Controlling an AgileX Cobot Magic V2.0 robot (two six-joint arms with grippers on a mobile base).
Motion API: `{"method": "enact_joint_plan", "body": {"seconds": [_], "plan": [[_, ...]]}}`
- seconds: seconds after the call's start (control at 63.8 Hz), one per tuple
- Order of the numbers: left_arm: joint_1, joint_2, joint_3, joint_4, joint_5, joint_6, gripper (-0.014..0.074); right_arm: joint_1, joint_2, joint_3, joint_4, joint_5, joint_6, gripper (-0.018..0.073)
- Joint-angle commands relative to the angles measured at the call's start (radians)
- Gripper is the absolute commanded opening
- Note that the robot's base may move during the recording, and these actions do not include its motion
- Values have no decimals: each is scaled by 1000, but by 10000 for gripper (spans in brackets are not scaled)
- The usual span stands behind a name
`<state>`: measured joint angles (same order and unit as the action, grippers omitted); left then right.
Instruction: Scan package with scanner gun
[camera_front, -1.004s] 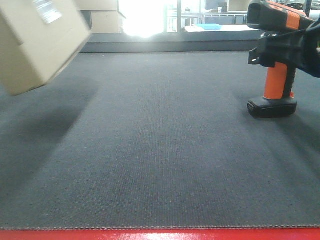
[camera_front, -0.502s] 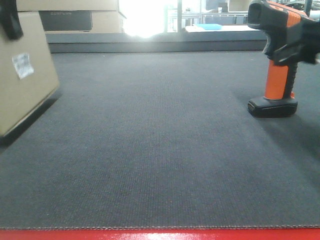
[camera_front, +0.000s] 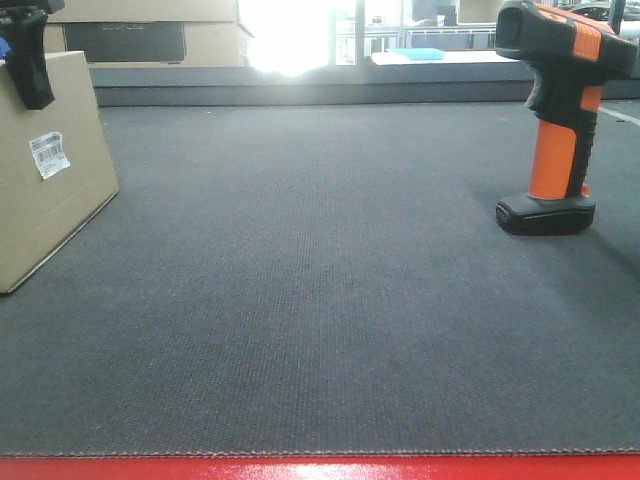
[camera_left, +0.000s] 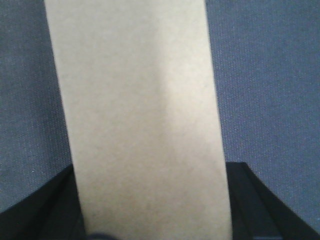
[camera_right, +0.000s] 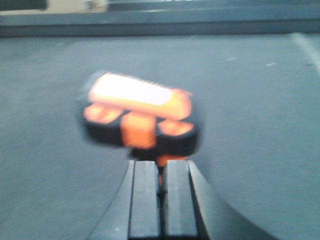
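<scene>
Front view: 1 package (camera_front: 45, 200) sits on the mat (camera_front: 320, 300) at far left, w/ 1 white barcode label (camera_front: 49, 155) on the side facing centre. One finger of the left gripper (camera_front: 25, 55) hangs over its top edge. 1 scanner (camera_front: 556, 110) stands upright on its base at far right, long axis vertical, nose pointing right, away from the package; the two are well apart. Bkgd boxes (camera_front: 120, 40) behind aren't part of the job.

Left wrist view: package (camera_left: 140, 115) fills the middle of the frame, running straight away from the cam, dark fingers (camera_left: 255, 200) on either side. Can't tell if they're clamping or just straddling.

Right wrist view (blurry): scanner (camera_right: 142, 117) head lies dead ahead, just beyond the right gripper (camera_right: 160, 167), whose pads sit pressed together, empty. Right arm is clearly nearer; it'd need to spread before taking the handle.
</scene>
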<state>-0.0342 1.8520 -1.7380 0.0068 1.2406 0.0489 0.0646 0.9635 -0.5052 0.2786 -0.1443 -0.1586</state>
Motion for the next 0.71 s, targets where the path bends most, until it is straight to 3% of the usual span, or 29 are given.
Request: {"method": "enact_joint_plan", "body": {"seconds": [0.0,0.141,0.329,0.69], "plan": [[-1,38,13,15,-20,-9,-50,-63,-20,-44,-50,67,-12,-153],[-1,36,11,15,-20,-9,212,-140,-26,-127,-123,186,-12,-153],[-1,16,9,17,-20,-9,624,-155,-30,-183,-139,256,-12,-153],[-1,-149,12,0,-20,-9,566,-155,-35,-183,-136,343,-12,-153]]}}
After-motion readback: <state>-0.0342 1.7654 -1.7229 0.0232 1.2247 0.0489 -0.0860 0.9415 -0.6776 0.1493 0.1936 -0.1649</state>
